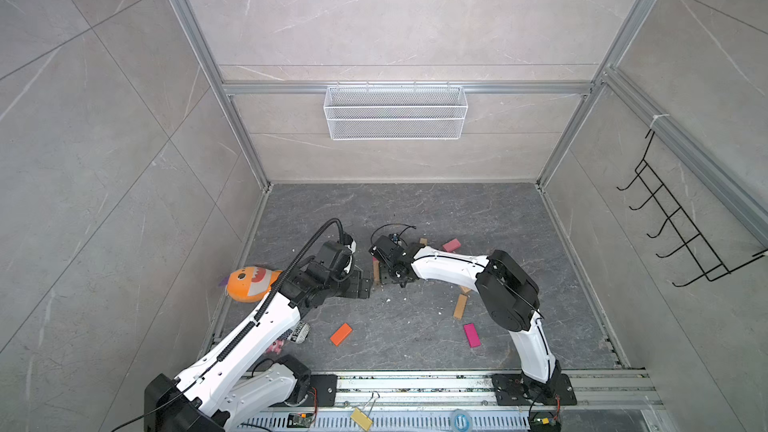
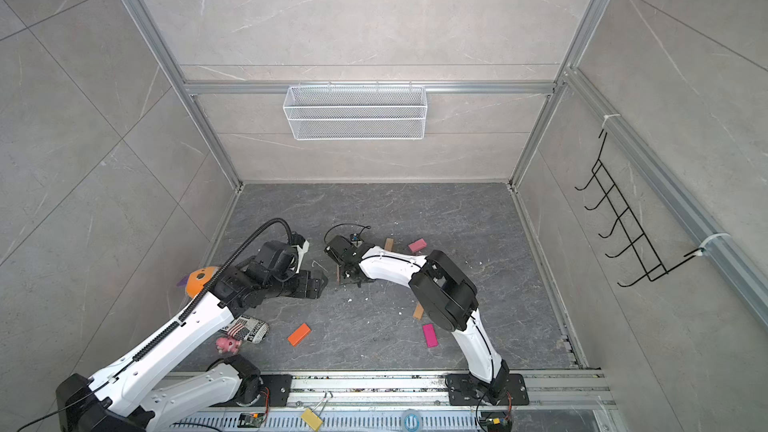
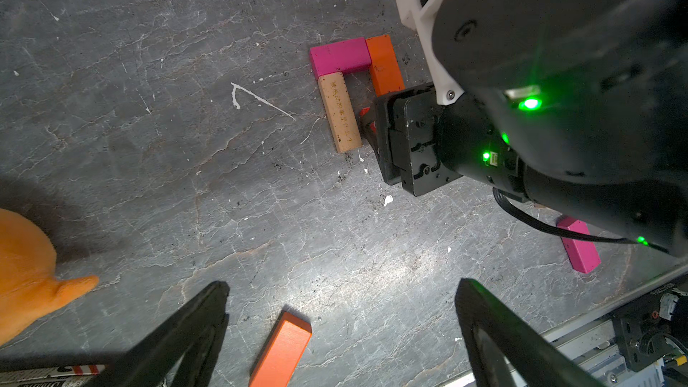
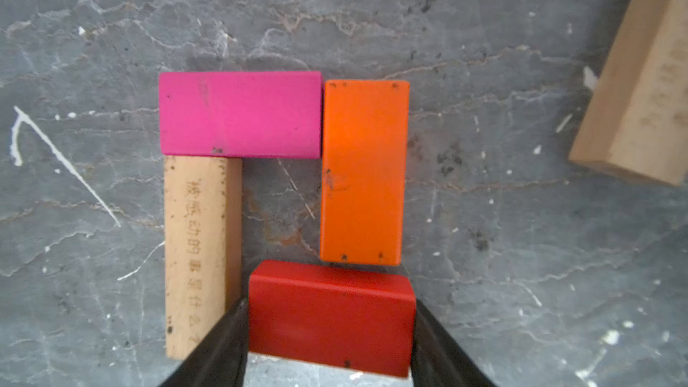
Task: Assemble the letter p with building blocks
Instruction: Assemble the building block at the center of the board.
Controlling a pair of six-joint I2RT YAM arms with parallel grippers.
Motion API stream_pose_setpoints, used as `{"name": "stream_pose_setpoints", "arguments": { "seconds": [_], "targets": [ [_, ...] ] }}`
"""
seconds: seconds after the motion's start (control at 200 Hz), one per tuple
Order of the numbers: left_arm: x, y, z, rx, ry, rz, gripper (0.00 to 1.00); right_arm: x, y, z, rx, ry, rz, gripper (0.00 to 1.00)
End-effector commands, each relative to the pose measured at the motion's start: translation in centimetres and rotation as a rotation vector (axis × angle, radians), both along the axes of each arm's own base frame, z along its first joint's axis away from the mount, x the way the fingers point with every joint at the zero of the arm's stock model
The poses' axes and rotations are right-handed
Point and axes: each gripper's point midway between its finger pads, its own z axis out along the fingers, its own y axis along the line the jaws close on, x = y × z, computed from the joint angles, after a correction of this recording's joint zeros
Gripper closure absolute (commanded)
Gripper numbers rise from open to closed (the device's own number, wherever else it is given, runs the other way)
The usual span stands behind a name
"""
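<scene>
Right wrist view: my right gripper [image 4: 331,348] pinches a red block [image 4: 331,310] by its two ends, just beside one end of an orange block [image 4: 363,173] and the side of a tan block [image 4: 197,255]. A magenta block [image 4: 240,115] bridges their other ends. This unfinished letter p [image 1: 376,274] lies mid-table [image 1: 415,209], between the arms. My left gripper [image 3: 346,329] hangs wide open and empty.

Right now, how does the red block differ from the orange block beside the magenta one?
The red block is clamped in the right gripper; the orange block lies free. Red's long side runs at a right angle to orange's. Red is darker than orange. Both are flat rectangular bars of similar size.
</scene>
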Motion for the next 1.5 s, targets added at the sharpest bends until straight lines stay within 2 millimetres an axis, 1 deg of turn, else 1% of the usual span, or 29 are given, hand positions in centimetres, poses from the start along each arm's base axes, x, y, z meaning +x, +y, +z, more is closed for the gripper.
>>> {"name": "stream_pose_setpoints", "arguments": {
  "seconds": [0.0, 0.264, 0.394, 0.554, 0.689, 0.828, 0.988, 1.118, 1.213, 1.293, 1.332, 1.352, 1.392, 1.457, 1.492],
  "targets": [
    [0.4, -0.3, 1.4, -0.014, -0.024, -0.004, 0.02, 0.1, -0.1, -0.7, -0.026, 0.018, 0.011, 0.34],
    [0.4, -0.4, 1.4, -0.014, -0.022, -0.006, 0.02, 0.1, -0.2, -0.9, -0.025, 0.025, 0.008, 0.28],
    [0.4, -0.4, 1.3, -0.014, -0.018, -0.004, 0.02, 0.1, -0.2, -1.1, -0.026, 0.029, 0.009, 0.27],
    [0.4, -0.3, 1.2, -0.012, -0.016, 0.0, 0.02, 0.2, 0.0, -0.5, -0.014, 0.023, 0.009, 0.24],
    [0.4, -0.3, 1.1, -0.008, -0.012, 0.002, 0.02, 0.3, 0.1, 0.8, 0.003, 0.004, 0.015, 0.22],
    [0.5, 0.0, 1.0, -0.002, -0.007, 0.017, 0.02, 0.3, 0.1, 2.8, 0.036, -0.017, 0.02, 0.21],
    [0.6, 0.2, 1.0, -0.007, 0.0, 0.037, 0.02, -0.3, 0.1, 5.3, 0.096, -0.039, 0.039, 0.2],
    [0.7, 0.3, 0.9, -0.011, 0.008, 0.048, 0.03, -0.8, -0.8, 6.9, 0.138, -0.05, 0.043, 0.2],
    [0.8, 0.2, 0.7, -0.022, 0.022, 0.053, 0.05, -1.1, -1.9, 7.1, 0.192, -0.037, 0.038, 0.21],
    [0.8, -0.1, 0.3, -0.043, 0.045, 0.053, 0.11, -1.2, -3.4, 6.7, 0.229, -0.023, 0.024, 0.25],
    [0.8, -0.3, 0.1, -0.058, 0.057, 0.054, 0.16, -1.2, -4.1, 6.4, 0.254, -0.01, 0.015, 0.27],
    [0.9, -0.5, 0.1, -0.07, 0.059, 0.054, 0.21, -1.2, -4.4, 6.2, 0.267, -0.003, 0.011, 0.29],
    [0.9, -1.0, -0.2, -0.1, 0.075, 0.048, 0.39, -1.2, -5.0, 6.0, 0.297, 0.007, 0.006, 0.31],
    [0.9, -1.9, -0.9, -0.155, 0.105, 0.057, 0.75, -1.1, -5.6, 5.8, 0.353, 0.023, 0.004, 0.34],
    [1.0, -2.6, -1.6, -0.191, 0.124, 0.056, 0.86, -1.0, -6.0, 5.7, 0.381, 0.031, 0.0, 0.36]
  ]
}}
